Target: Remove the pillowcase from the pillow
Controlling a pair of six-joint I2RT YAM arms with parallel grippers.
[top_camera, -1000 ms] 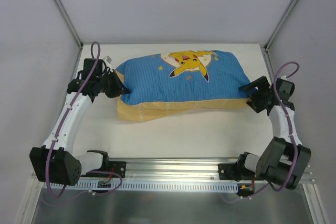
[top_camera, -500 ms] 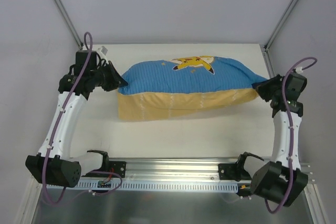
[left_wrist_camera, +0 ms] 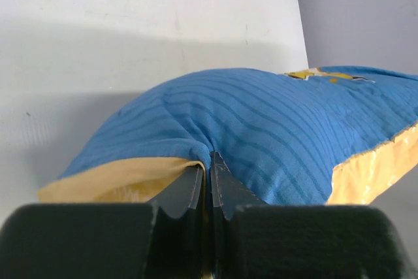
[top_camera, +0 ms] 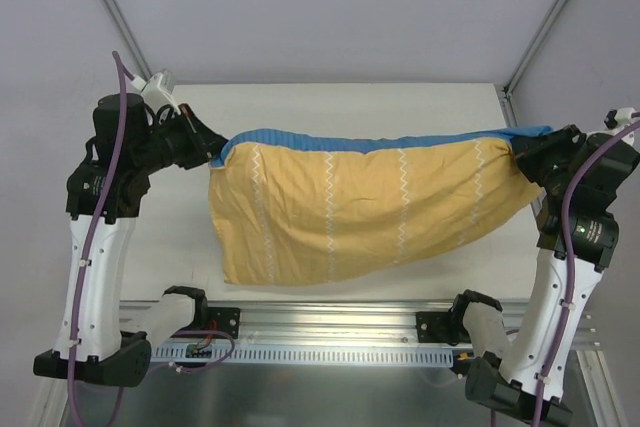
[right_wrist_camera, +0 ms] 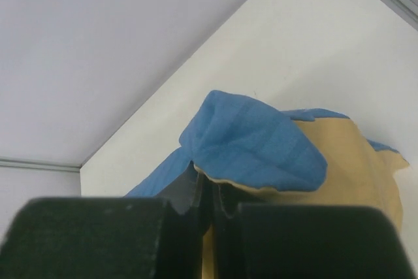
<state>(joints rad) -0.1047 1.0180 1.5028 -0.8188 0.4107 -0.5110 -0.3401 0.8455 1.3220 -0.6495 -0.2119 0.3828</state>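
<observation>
Both arms have risen, hoisting the pillowcase (top_camera: 360, 209) above the surface (top_camera: 350, 105), yellow face out. The left end effector (top_camera: 208, 143) and right end effector (top_camera: 522, 150) each pinch a top corner. The pillow, unseen, is not inside.

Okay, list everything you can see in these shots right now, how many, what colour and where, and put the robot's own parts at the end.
pillowcase: one, yellow-orange face toward the top camera, blue face behind, held up and stretched between the two grippers, hanging over the table.
pillow: none showing; not inside the pillowcase.
table: one, white, under the pillowcase.
rail: one, silver, along the table's near edge.
arms: two, white and black, one on each side.
left gripper: one, black, shut on the pillowcase's left corner.
right gripper: one, black, shut on its right corner.
</observation>
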